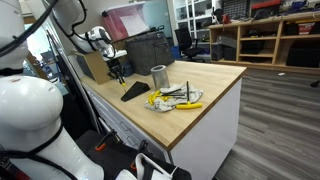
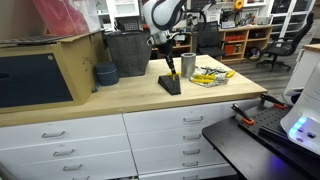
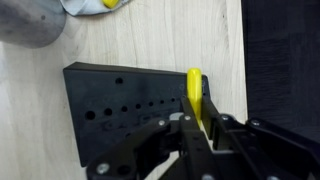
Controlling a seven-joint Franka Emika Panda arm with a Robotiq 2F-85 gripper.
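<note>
My gripper (image 3: 196, 128) is shut on a slim yellow-handled tool (image 3: 195, 92) and holds it upright over the right part of a black wedge-shaped tool holder (image 3: 115, 110) with rows of small holes. In both exterior views the gripper (image 1: 118, 70) (image 2: 169, 66) hangs just above that holder (image 1: 135, 92) (image 2: 169, 84) on the wooden worktop (image 1: 205, 80) (image 2: 120, 95). A metal cup (image 1: 159, 77) (image 2: 188, 65) stands close by, and shows at the top left of the wrist view (image 3: 30, 20).
A pile of yellow-handled tools on a sheet (image 1: 174, 98) (image 2: 210, 75) lies beside the cup. A black crate (image 1: 145, 48) (image 2: 128, 52), a cardboard box (image 2: 78, 60) and a dark bowl (image 2: 105, 73) stand behind. The worktop edge is near the holder (image 3: 243, 60).
</note>
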